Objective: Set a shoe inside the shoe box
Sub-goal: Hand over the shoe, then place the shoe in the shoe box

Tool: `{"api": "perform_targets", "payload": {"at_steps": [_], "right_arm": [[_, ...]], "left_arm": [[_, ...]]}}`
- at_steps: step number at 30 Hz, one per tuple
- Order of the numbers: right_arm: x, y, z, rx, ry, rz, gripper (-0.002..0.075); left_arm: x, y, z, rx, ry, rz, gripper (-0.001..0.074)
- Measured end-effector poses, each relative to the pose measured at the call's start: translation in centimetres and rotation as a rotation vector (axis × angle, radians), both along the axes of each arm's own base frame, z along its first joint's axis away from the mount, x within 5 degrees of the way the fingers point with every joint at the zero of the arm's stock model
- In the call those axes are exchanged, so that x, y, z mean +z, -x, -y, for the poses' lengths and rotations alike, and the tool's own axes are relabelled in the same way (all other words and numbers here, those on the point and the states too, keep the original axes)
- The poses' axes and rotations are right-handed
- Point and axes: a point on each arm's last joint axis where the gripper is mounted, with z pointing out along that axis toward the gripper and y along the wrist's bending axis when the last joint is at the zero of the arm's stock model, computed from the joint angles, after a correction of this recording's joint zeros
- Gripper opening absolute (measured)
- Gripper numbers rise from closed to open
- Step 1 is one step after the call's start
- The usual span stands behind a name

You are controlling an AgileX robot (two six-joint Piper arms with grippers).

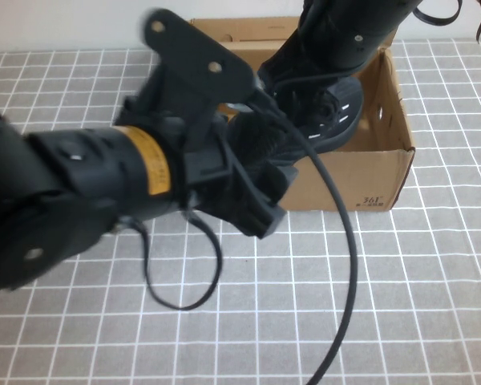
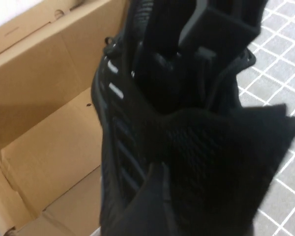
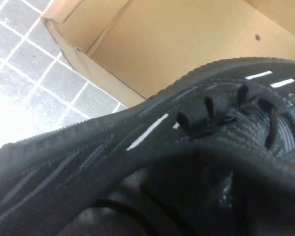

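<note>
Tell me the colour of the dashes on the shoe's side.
White dashes on the black shoe; right wrist view.

shoe (image 1: 337, 112) and both arms over shoe box (image 1: 385, 172)

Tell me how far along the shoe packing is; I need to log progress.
Done: the shoe is over the open box, held up above it, toe toward the right wall. In hand: the right gripper, coming from the far side, is shut at the shoe; the left gripper, at the near wall by the heel, looks open. Left: lowering the shoe flat onto the box floor and pulling both arms clear.
</note>
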Motion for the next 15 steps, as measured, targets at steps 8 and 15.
{"api": "perform_targets", "payload": {"at_steps": [8,15], "right_arm": [[0.0,0.1,-0.1,0.013,-0.004,-0.007,-0.0003],[0.0,0.1,-0.1,0.016,-0.005,-0.007,-0.0003]], "left_arm": [[-1.7,-2.1,0.9,0.06,-0.035,0.018,0.0669],[-2.4,-3.8,0.4,0.12,-0.017,0.013,0.067]]}}
